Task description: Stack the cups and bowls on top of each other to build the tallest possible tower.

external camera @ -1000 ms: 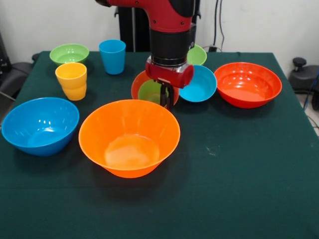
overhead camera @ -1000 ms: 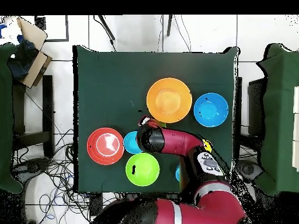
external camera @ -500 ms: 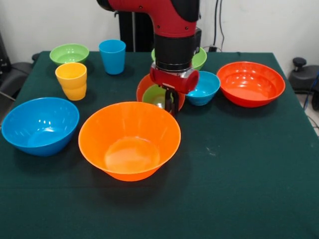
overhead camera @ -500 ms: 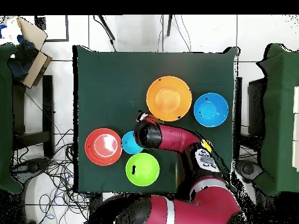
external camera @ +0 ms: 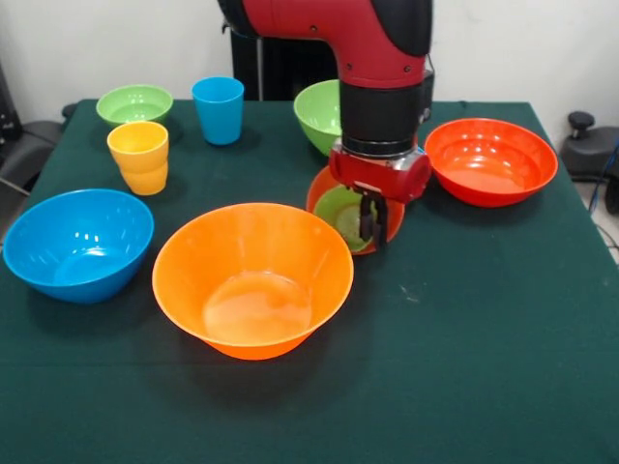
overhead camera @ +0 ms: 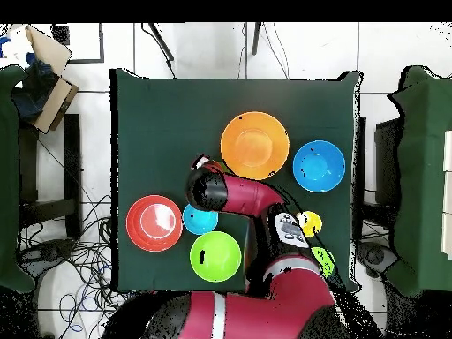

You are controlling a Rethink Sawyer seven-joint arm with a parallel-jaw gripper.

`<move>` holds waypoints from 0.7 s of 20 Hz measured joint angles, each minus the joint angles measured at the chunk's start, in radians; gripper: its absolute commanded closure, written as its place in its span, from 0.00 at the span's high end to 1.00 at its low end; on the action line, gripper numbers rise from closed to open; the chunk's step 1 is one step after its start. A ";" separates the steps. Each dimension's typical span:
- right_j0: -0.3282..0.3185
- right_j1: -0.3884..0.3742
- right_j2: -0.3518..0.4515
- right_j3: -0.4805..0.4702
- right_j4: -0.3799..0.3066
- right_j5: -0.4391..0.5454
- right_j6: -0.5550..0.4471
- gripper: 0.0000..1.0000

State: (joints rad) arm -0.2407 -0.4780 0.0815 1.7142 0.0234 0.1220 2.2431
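1. Your gripper (external camera: 368,218) sits right of centre in the front view, its fingers pinching the rim of a small orange bowl (external camera: 327,189) with a small green bowl (external camera: 344,211) nested inside.
2. That pair looks slightly tilted; whether it touches the table (external camera: 464,338) is hard to judge.
3. Just to its lower left stands the large orange bowl (external camera: 253,277).
4. At the left edge you have the large blue bowl (external camera: 77,242).
5. The red bowl (external camera: 490,161) sits at upper right, and a green bowl (external camera: 319,113) behind the arm.
6. In the upper left stand the yellow cup (external camera: 139,156), blue cup (external camera: 219,109) and a small green bowl (external camera: 134,104).
7. Overhead, a small blue bowl (overhead camera: 199,220) lies beside the red one.
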 measured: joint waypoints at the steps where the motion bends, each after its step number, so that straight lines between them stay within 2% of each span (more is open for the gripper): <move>1: 0.015 0.005 0.000 -0.013 0.016 0.000 0.000 0.00; 14: 0.066 0.033 -0.001 -0.081 0.109 0.000 0.000 0.00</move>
State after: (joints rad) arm -0.1749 -0.4445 0.0806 1.6333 0.1322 0.1220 2.2431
